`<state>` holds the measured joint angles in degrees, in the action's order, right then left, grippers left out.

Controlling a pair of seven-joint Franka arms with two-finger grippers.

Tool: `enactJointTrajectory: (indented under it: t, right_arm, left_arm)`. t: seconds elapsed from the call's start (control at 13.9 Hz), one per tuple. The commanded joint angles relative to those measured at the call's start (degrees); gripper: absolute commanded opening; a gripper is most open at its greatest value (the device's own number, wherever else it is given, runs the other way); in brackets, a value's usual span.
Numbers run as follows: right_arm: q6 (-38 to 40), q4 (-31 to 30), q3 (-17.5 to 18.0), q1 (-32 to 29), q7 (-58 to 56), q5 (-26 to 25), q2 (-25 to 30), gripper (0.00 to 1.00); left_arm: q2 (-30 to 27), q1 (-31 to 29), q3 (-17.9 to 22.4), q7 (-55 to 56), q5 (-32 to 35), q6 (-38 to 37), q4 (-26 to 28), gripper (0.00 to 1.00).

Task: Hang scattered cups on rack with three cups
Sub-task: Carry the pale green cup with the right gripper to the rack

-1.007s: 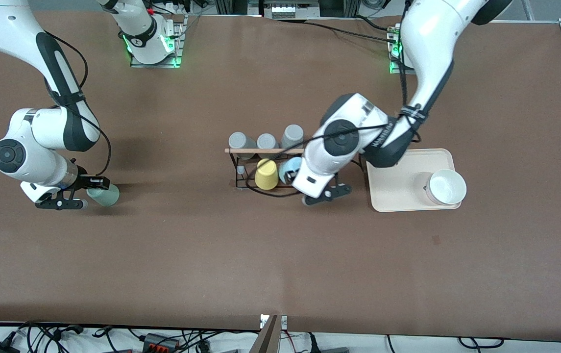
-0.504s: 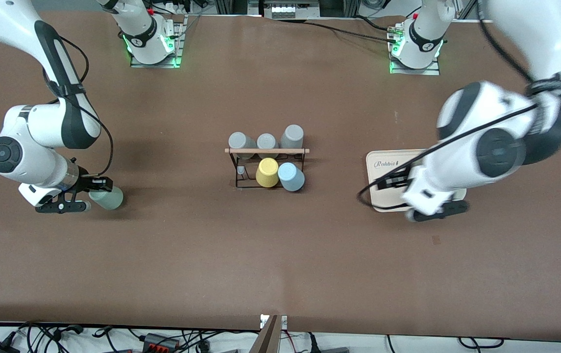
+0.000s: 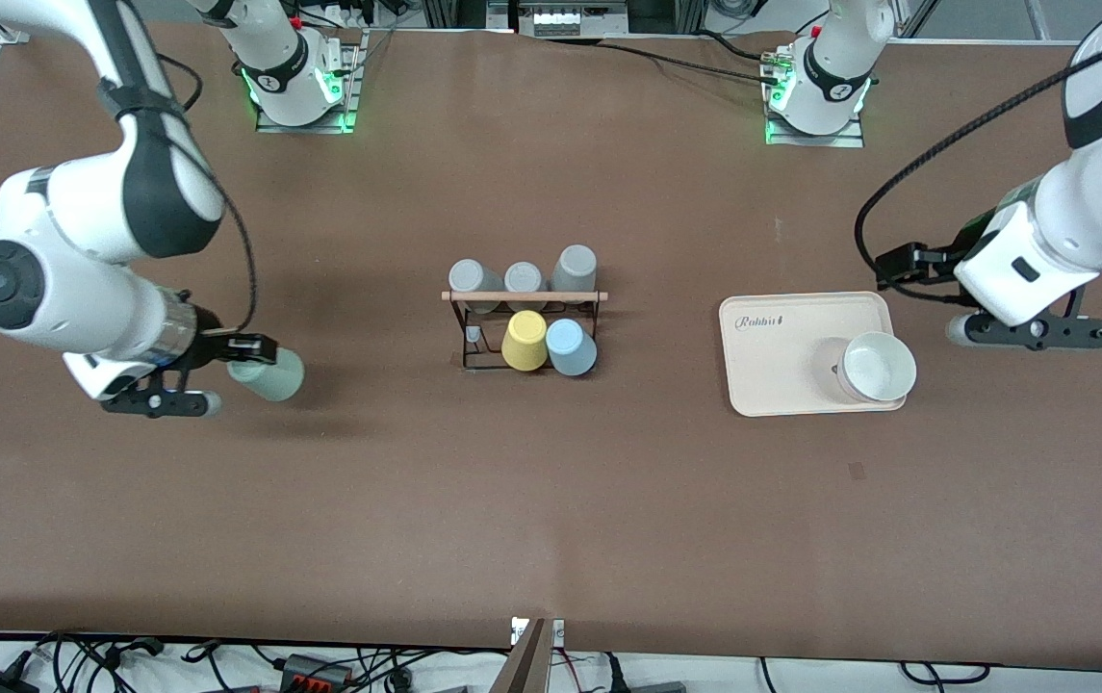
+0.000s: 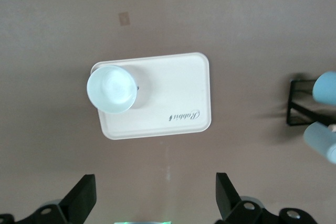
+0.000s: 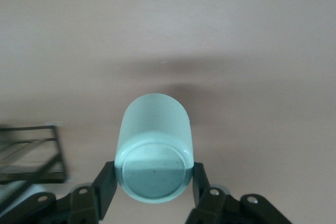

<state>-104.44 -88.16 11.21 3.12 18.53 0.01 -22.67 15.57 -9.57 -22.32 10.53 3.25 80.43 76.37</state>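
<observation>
My right gripper (image 3: 235,364) is shut on the pale mint green cup (image 3: 273,376) and holds it on its side above the table, toward the right arm's end. In the right wrist view the cup's base (image 5: 153,174) sits between both fingers (image 5: 106,183). The light blue cup (image 3: 570,346) sits on the black wire rack (image 3: 467,332), beside the yellow cup (image 3: 524,339). Three grey cups (image 3: 524,277) stand along its wooden rod (image 3: 524,295). My left gripper (image 3: 1027,332) is open and empty, above the table beside the beige tray (image 3: 781,385).
The tray holds a white bowl (image 3: 878,368). In the left wrist view the tray (image 4: 173,87), the bowl (image 4: 112,88) and the rack's edge (image 4: 303,114) show under the open left gripper (image 4: 155,205).
My left gripper let go of the light blue cup on the rack and swung away past the tray. My right gripper moved toward the rack with the mint cup in it.
</observation>
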Motion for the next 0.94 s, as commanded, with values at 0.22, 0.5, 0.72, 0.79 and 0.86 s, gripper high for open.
enactJointTrajectory:
  t: [0.22,0.5,0.72,0.79,0.86]
  right_arm:
    - [1.34,6.59,-0.31,12.16,19.66,1.31,-3.51,0.29]
    - [0.81,8.54,-0.40,18.40,29.70,0.87,-5.80,0.29]
    - [-0.15,8.98,-0.48,20.96,33.32,0.70,-6.95,0.29]
    - [-0.76,9.24,-0.48,21.66,34.72,0.69,-7.47,0.29]
    - [-1.55,9.50,-0.48,22.36,35.95,0.61,-8.26,0.29]
  left_arm:
    - [-11.60,-2.29,-0.71,-2.09,-1.75,7.01,18.53,1.00]
    - [-14.78,-2.73,-0.79,-2.53,-2.02,7.37,21.90,1.00]
    - [-14.26,-2.82,-0.62,-5.17,-2.99,7.99,21.19,1.00]
    - [-14.17,-2.82,-0.44,-5.17,-2.99,7.90,21.02,1.00]
    - [-14.08,-2.82,-0.44,-5.17,-2.99,7.90,21.01,1.00]
